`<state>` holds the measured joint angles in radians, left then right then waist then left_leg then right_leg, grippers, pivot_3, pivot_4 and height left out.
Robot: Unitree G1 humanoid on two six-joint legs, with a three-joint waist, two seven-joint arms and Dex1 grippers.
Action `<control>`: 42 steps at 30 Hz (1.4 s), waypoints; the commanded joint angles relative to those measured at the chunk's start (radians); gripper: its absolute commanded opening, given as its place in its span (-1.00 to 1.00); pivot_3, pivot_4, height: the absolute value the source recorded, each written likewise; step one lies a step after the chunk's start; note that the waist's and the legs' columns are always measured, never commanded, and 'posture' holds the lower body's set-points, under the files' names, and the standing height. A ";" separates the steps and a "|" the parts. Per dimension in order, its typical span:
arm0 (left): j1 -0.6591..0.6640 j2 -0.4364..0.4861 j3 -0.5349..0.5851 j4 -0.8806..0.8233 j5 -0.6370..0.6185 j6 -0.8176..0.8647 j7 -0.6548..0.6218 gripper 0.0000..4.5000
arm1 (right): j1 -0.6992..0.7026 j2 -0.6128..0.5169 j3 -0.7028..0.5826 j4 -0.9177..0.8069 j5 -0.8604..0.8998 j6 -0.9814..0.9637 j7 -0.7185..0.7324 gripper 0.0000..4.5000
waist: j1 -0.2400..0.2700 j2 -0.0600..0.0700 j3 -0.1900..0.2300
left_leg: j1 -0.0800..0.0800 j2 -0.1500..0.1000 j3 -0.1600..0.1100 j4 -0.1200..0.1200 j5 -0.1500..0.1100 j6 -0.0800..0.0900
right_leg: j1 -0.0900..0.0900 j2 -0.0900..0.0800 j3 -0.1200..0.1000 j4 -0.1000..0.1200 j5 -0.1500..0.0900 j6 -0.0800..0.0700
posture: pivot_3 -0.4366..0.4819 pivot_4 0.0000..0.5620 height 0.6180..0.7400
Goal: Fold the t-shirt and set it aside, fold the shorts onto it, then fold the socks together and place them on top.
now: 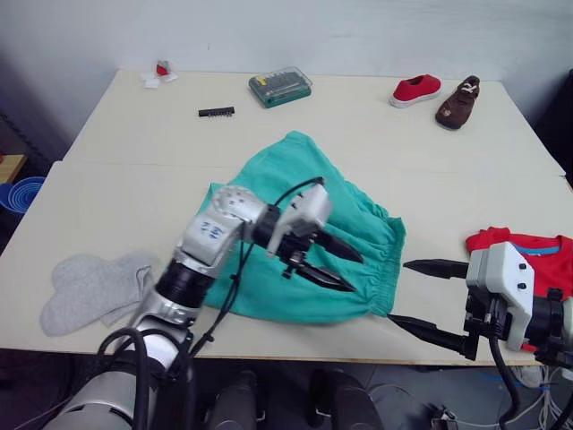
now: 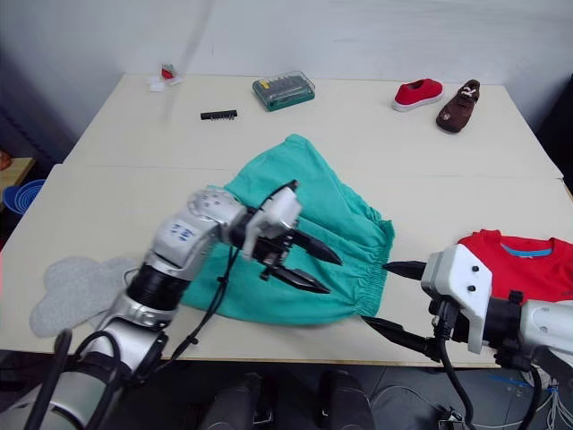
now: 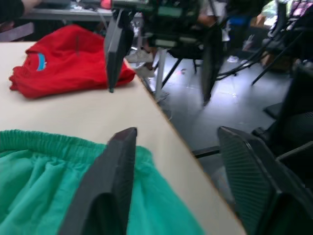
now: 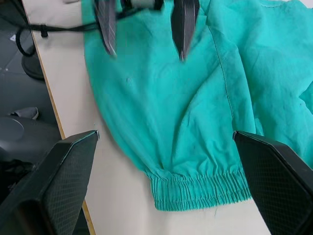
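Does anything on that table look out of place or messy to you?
The two shoes at the far right don't match: one red shoe, one brown shoe. The shorts lie rumpled and skewed rather than flat. The folded t-shirt sits at the table's right edge.

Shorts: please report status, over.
Both grippers open, left over shorts, right beside waistband. Shorts unfolded. T-shirt folded aside. Socks waiting.

The pale counter (image 1: 116,193) carries the teal shorts (image 1: 358,224) directly beneath the left hand (image 1: 345,269). The grey socks (image 1: 89,288) lie to the left of that hand; the folded red t-shirt (image 1: 537,255) sits beside the right hand (image 1: 416,296). Beyond both hands lie a bit case (image 1: 280,88), bit strip (image 1: 217,112), red shoe (image 1: 415,90) and brown shoe (image 1: 458,102).
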<state>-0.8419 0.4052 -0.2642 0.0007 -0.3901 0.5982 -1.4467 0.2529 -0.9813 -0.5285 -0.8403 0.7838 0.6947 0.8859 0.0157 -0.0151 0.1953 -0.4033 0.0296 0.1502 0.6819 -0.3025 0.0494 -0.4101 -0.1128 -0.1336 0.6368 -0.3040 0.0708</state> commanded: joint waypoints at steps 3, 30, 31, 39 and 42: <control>0.060 0.225 0.028 0.019 0.088 -0.205 -0.079 0.99 | 0.025 -0.037 0.126 -0.021 -0.184 -0.125 0.034 1.00 | 0.002 0.000 0.000 | 0.001 -0.001 0.000 0.000 0.000 0.000 | 0.001 0.000 0.000 0.000 0.000 0.000 | -0.05 -0.47 1.00; 0.598 0.626 0.286 0.197 0.303 -0.961 0.192 1.00 | -0.101 0.040 0.520 0.331 -0.708 -0.669 0.039 1.00 | -0.004 0.001 0.000 | 0.000 0.000 0.000 -0.002 -0.002 -0.002 | -0.001 -0.002 -0.001 0.000 -0.001 -0.002 | -0.05 -0.47 1.00; 0.597 0.626 0.282 0.205 0.304 -0.968 0.194 1.00 | -0.114 0.045 0.533 0.347 -0.727 -0.688 0.035 1.00 | -0.005 0.001 0.000 | 0.001 0.000 0.000 -0.002 -0.002 -0.002 | -0.001 -0.002 -0.001 0.001 -0.001 -0.002 | -0.05 -0.47 1.00; 0.600 0.629 0.266 0.235 0.317 -0.994 0.205 -0.12 | -0.148 0.093 0.602 0.432 -0.822 -0.810 -0.001 -0.25 | -0.013 0.002 -0.001 | 0.001 0.000 0.000 -0.002 -0.002 -0.002 | -0.001 -0.002 -0.001 0.002 -0.001 -0.002 | -0.05 -0.47 1.00; 0.606 0.639 0.251 0.228 0.295 -0.958 0.159 -0.56 | -0.160 0.110 0.574 0.441 -0.794 -0.819 -0.010 -0.74 | -0.015 0.002 -0.001 | 0.001 0.000 0.001 -0.002 -0.002 -0.002 | -0.001 -0.002 -0.001 0.003 -0.001 -0.002 | -0.05 -0.47 1.00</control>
<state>-0.2387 1.0339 -0.0024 0.2172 -0.0942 -0.3846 -1.2735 0.1014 -0.8822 0.0748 -0.3898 -0.0293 -0.1075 0.8864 0.0003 -0.0126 0.1947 -0.4020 0.0294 0.1509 0.6801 -0.3045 0.0476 -0.4115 -0.1147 -0.1345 0.6395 -0.3049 0.0692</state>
